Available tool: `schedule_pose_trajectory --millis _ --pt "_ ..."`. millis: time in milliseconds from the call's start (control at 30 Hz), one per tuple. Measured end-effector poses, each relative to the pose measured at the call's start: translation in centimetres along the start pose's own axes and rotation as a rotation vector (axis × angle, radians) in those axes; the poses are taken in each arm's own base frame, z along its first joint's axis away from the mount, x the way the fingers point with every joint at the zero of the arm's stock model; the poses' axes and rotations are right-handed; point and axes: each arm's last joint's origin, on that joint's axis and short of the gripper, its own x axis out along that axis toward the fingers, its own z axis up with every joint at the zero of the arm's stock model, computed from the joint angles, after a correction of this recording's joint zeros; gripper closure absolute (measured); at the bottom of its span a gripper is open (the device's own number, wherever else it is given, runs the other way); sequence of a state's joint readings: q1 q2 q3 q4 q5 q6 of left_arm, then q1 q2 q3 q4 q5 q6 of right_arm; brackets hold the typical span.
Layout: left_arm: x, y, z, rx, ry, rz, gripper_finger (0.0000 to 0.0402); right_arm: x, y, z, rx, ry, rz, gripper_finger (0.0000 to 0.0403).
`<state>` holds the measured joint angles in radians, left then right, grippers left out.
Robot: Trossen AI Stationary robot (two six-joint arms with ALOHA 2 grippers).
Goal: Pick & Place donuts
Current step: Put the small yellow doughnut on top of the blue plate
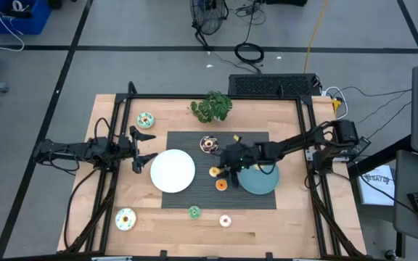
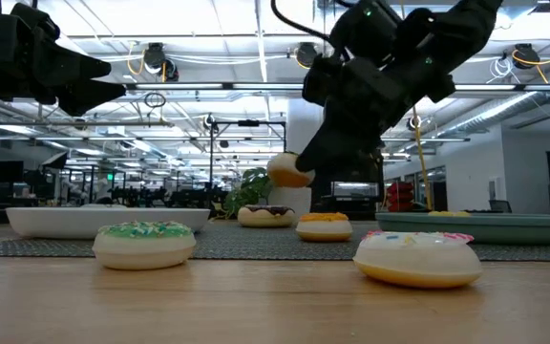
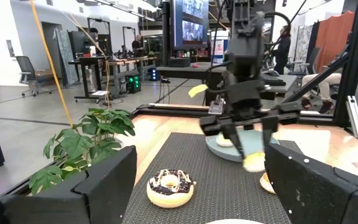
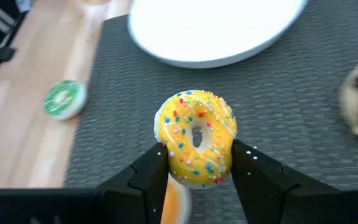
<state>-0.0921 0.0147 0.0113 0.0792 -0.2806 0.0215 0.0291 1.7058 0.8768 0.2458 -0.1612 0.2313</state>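
My right gripper (image 1: 222, 169) is over the dark mat, between the white plate (image 1: 173, 171) and the teal plate (image 1: 261, 181), shut on a yellow sprinkled donut (image 4: 196, 138). Right under it, an orange donut (image 1: 221, 184) lies flat on the mat. The chocolate donut (image 1: 208, 143) also sits on the mat. On the bare wood lie a mint donut (image 1: 145, 119), a green one (image 1: 194, 212), a pink one (image 1: 226, 220) and a pale one (image 1: 125, 218). My left gripper (image 1: 144, 147) waits open to the left of the white plate. My right gripper pinches the yellow donut between its two fingers (image 4: 156, 169), one on each side of the outer rim (image 4: 229, 155). The fingers slant down from the table's right side. The donut is lifted clear of the mat (image 2: 289, 169), standing on edge with its iced face toward the wrist camera.
A green leafy plant (image 1: 210, 106) stands at the far edge of the mat. The teal plate lies beneath my right arm. A black frame rail (image 1: 216, 96) borders the table. Bare wood shows along the near edge.
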Motion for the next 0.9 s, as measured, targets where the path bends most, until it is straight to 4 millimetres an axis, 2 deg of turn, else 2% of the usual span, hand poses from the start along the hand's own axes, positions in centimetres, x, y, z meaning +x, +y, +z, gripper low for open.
schedule_pose_trajectory --millis 467,667,900 --pt "0.0 0.0 0.0 0.000 0.000 0.000 0.0052 0.0 4.7 -0.7 -0.026 0.005 0.144 0.0248" --pt "0.0 0.0 0.0 0.000 0.000 0.000 0.0052 -2.3 5.8 0.5 -0.046 -0.036 0.165 0.0248" --pt "0.0 0.0 0.0 0.000 0.000 0.000 0.0052 -6.2 6.1 0.9 -0.009 0.040 0.139 0.0248"
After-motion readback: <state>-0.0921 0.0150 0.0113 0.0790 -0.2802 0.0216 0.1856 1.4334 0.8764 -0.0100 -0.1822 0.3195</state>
